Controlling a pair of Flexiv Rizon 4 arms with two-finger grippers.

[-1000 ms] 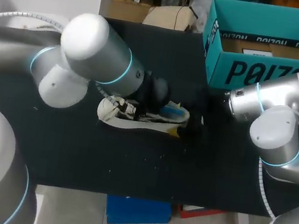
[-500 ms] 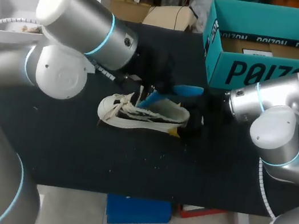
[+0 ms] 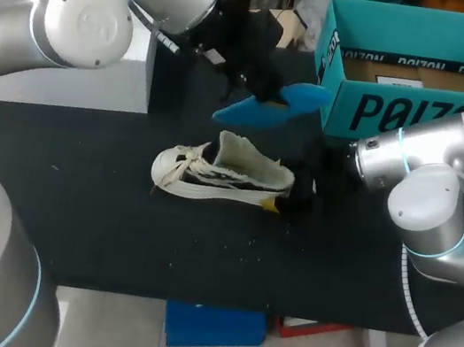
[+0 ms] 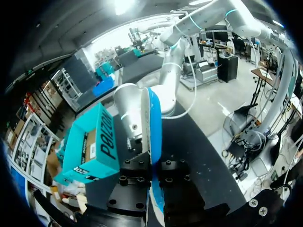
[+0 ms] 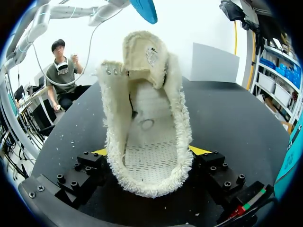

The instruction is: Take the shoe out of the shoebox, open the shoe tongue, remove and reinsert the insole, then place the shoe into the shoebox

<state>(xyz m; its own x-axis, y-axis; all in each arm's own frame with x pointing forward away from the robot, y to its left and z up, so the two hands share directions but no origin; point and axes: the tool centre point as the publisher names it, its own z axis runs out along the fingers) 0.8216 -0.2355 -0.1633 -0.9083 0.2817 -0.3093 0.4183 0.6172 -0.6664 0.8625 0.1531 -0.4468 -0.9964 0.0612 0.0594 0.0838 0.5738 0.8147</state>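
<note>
Left gripper [image 4: 152,168] pinches the blue insole [image 3: 271,105] aloft, at 12 o'clock from the white shoe [image 3: 223,172]. Right gripper [image 5: 147,153] clamps the shoe's heel; the teal shoebox [image 3: 421,119] sits at 2 o'clock.

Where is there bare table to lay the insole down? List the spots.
Bare table runs along the near edge, in front of the shoe. Another open patch lies between the shoe's toe and the white box. Crowded: the heel side, where the right end effector grips the shoe, and toward the shoebox, where the insole hangs.
</note>
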